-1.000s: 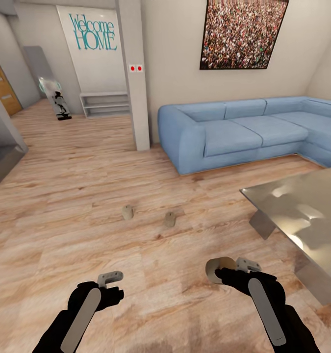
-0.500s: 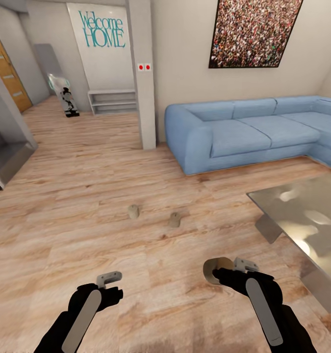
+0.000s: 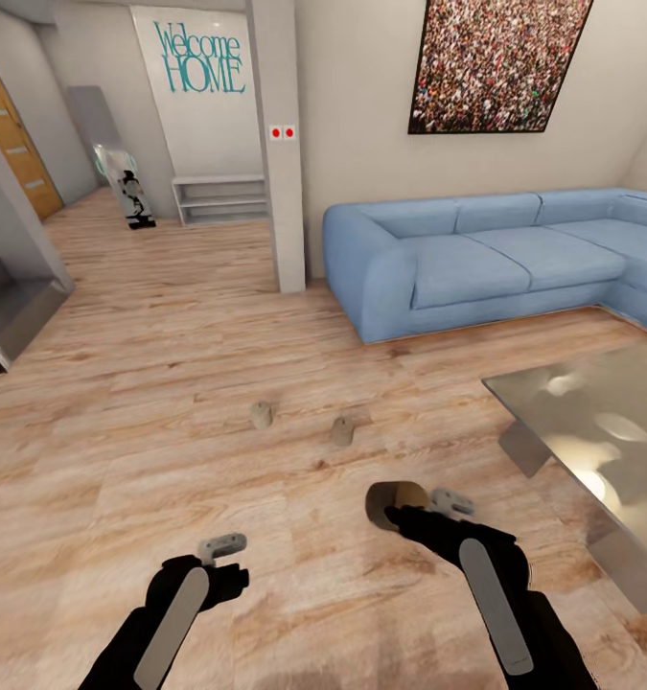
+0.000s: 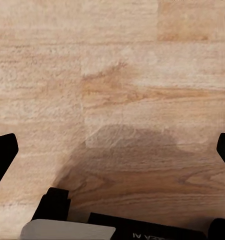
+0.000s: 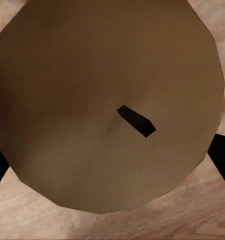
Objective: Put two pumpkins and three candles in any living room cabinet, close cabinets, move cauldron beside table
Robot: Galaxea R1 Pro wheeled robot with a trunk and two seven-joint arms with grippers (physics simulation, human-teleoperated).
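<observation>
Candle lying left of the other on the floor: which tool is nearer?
Left, narrowly. The left tool sits below that candle, slightly left. The right tool, shut on another candle, sits lower right, closer to the second floor candle.

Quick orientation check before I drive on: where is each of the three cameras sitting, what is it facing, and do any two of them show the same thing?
Head view: on the head, looking forward and down over wood floor, two candles, blue sofa, table; both arms, left pincer, right pincer.
Left wrist view: looks along the fingers at bare floor.
Right wrist view: close on a held candle, wick visible.
Shared: head and right wrist views both show that candle.
</observation>
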